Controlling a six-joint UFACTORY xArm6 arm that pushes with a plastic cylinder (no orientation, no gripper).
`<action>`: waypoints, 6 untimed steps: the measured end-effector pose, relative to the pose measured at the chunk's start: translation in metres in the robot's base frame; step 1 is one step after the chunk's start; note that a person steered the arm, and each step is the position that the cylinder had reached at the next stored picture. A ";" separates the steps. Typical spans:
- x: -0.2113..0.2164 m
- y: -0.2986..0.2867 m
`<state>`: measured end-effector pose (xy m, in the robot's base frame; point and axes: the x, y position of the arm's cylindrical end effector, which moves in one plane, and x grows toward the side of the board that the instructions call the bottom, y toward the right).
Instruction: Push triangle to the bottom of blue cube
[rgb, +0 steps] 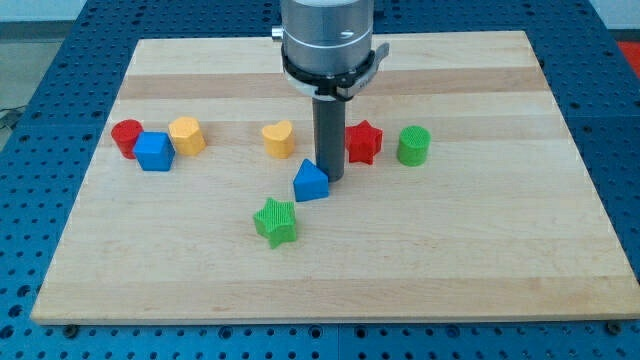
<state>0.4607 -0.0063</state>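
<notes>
My tip (330, 178) stands just at the right of the blue triangle (311, 182), touching it or almost touching; I cannot tell which, because the rod hides that edge. The arm has no jaws; it ends in a plain rod, so there is nothing to open or to close.

The triangle lies near the middle of the board (500, 280), below the yellow heart (279, 138) and up-right of the green star (276, 221). The blue cube (154, 151) is well apart from it, toward the view's left and a little higher, squeezed between the red cylinder (126, 136) and the yellow block (187, 134); it seems to touch both.

The place under the cube is bare wood, so the goal lies to the left of the triangle and about at its own height. In my judgement the tip is already on the good side, the right side, and a push toward the view's left is what the move needs. The star sits low enough that the path probably passes above it, but only narrowly.

The count: two blue blocks, the triangle and the cube; two yellow, the heart and the rounded block; two red, the cylinder and the red star (363, 141); two green, the star and the green cylinder (413, 145); eight blocks in all, one tip.
</notes>
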 end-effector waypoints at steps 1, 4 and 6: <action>0.026 0.023; -0.001 -0.103; 0.018 -0.128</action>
<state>0.4782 -0.1345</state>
